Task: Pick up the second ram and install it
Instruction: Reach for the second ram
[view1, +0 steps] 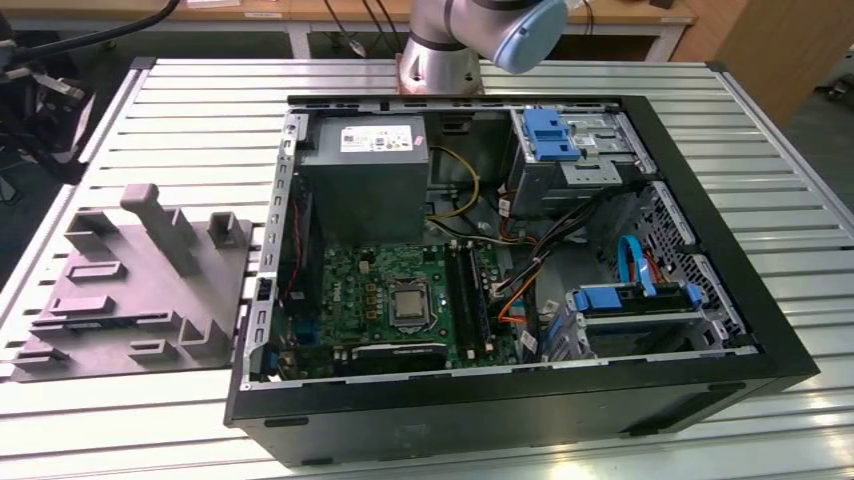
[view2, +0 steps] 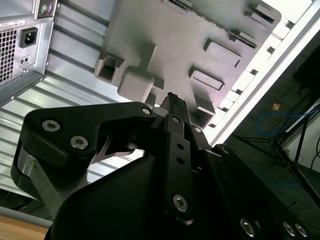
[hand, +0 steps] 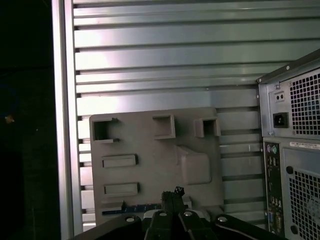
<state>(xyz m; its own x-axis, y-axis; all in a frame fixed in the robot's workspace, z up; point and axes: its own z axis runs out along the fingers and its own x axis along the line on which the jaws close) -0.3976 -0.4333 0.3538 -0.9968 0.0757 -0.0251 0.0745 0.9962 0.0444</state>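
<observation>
The second ram (hand: 141, 205) shows as a thin blue-green strip lying across the grey moulded fixture (hand: 150, 150), partly hidden behind my gripper's body. My gripper (hand: 172, 192) hangs high above the fixture, its black fingertips pressed together with nothing between them. In the second wrist view the gripper (view2: 172, 97) points down at the same fixture (view2: 165, 45). In the exterior view the fixture (view1: 134, 290) lies on the slatted table at the exterior view's left of the open computer case (view1: 521, 400). The motherboard's long black memory slots (view1: 467, 290) lie inside the case.
The arm's base (view1: 441, 60) stands behind the case. Inside the case are a grey power supply (view1: 363, 170), blue drive brackets (view1: 547, 135) and loose cables (view1: 534, 270). The case's rear panel (hand: 295, 150) rises close beside the fixture. The table edge (hand: 62, 125) runs past the fixture's other side.
</observation>
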